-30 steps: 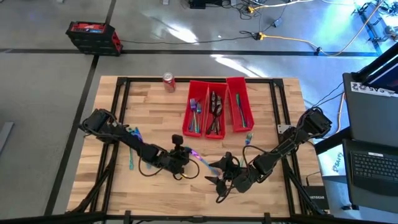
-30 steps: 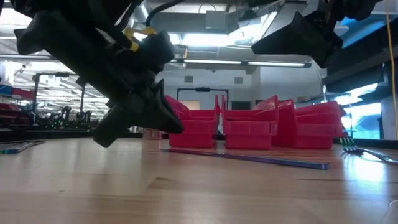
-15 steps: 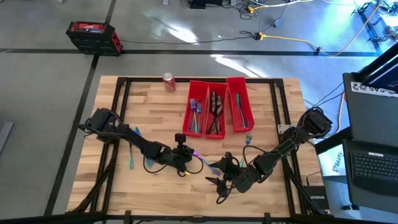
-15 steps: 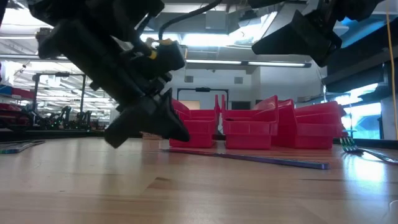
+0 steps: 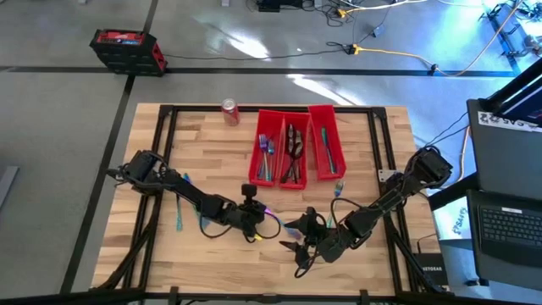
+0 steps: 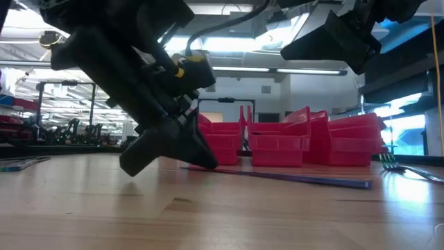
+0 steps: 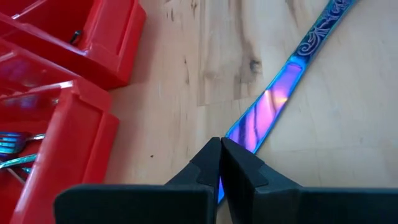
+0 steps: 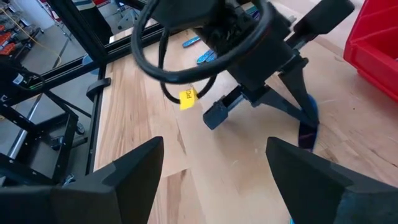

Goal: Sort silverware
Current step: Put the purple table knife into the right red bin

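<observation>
The left end effector [image 7: 220,163] is pinched shut, its tips down at the near end of a slim iridescent blue-purple knife [image 7: 272,99] that lies flat on the wooden surface [image 5: 203,152]; whether the blade is truly caught between the tips cannot be told. The knife's long axis runs away from the left fingertips, slantwise, toward the right end effector [image 5: 298,236], which waits just beside it with jaws spread wide and empty. The left arm is plainly the nearer. Beyond the knife stand three long red plastic bins [image 5: 292,157] side by side, one holding teal forks [image 5: 266,157], the middle dark spoons [image 5: 293,146], the third a few slim teal pieces [image 5: 326,148]. More iridescent loose silverware [image 5: 180,212] lies near the left arm, and a fork [image 5: 338,188] beside the bins.
</observation>
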Robot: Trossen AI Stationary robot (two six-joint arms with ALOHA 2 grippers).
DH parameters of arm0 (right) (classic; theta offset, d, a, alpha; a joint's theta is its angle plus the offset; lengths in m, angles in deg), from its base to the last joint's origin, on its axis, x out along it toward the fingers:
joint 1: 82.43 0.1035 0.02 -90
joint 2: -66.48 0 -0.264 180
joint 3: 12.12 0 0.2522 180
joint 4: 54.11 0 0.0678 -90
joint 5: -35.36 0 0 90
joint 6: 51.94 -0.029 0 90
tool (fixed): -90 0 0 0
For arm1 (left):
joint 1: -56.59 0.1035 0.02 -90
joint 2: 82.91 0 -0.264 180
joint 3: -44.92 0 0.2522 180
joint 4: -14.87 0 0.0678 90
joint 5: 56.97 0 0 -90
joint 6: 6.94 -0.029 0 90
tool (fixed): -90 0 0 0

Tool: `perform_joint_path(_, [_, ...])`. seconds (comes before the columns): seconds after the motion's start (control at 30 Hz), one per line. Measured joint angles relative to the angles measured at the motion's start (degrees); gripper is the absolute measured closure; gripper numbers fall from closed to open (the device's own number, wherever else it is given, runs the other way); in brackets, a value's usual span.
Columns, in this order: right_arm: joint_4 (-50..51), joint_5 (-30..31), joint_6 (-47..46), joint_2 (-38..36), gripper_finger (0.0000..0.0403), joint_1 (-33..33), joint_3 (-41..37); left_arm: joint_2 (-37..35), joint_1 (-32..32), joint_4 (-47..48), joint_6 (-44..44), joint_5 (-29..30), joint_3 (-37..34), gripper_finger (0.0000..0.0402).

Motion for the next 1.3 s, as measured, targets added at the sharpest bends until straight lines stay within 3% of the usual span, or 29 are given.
perform_joint_path(0.33, [2.4,3.1,-3.2,0.0,0.0134,1.6,0.0,0.0,-3.7,0.7,4.4,-1.8,0.0,0.0402])
perform_joint_path(0.73, [8.8,4.0,-15.9,0.1,0.0134,6.8,0.0,0.0,-5.3,1.7,8.8,-3.4,-0.1,0.0402])
perform_joint_path(1.3, [8.5,6.2,-21.4,9.8,0.0134,9.1,0.0,0.6,-7.2,1.6,12.3,-5.5,-0.1,0.0402])
